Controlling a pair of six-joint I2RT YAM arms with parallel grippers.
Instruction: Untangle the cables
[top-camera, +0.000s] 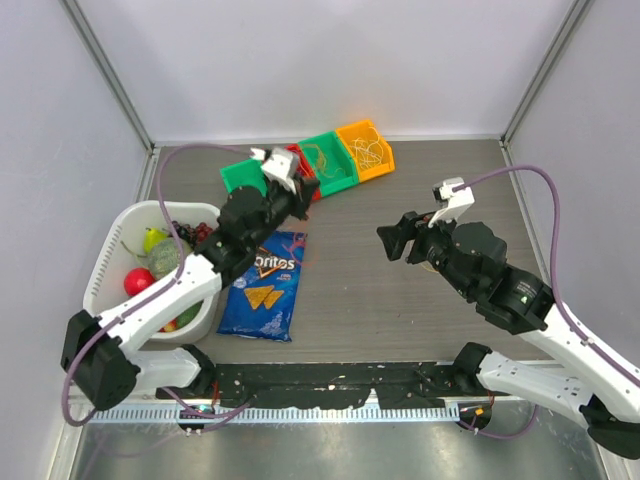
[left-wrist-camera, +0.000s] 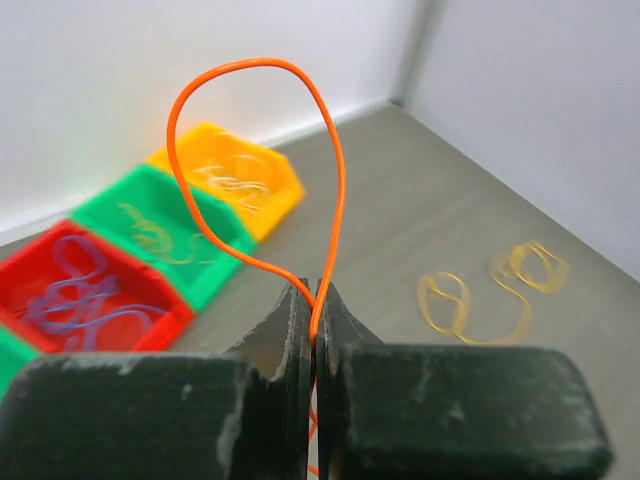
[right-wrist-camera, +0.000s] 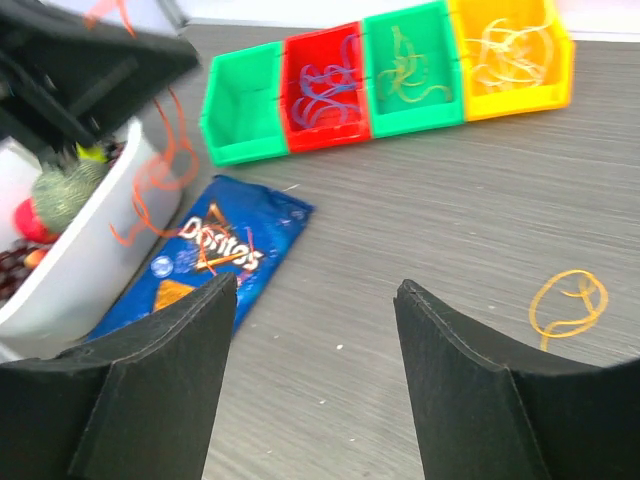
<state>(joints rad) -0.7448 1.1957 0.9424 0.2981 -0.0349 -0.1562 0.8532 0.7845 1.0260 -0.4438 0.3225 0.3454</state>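
Observation:
My left gripper (left-wrist-camera: 314, 300) is shut on a thin orange cable (left-wrist-camera: 335, 160) whose loop stands up above the jaws. In the top view the left gripper (top-camera: 300, 188) is held over the front of the row of bins. In the right wrist view more orange cable (right-wrist-camera: 150, 185) dangles in loops below it, over the basket's edge. Loose yellow cable loops (left-wrist-camera: 448, 306) lie on the table, and one shows in the right wrist view (right-wrist-camera: 568, 302). My right gripper (right-wrist-camera: 315, 290) is open and empty above bare table, right of centre in the top view (top-camera: 396, 240).
Against the back wall stands a row of bins: an empty green bin (right-wrist-camera: 240, 100), a red bin (right-wrist-camera: 325, 85) with purple strands, a green bin (right-wrist-camera: 412, 70) and a yellow bin (right-wrist-camera: 510, 50) with yellowish strands. A blue Doritos bag (top-camera: 265, 285) lies beside a white basket (top-camera: 108, 250) of toys.

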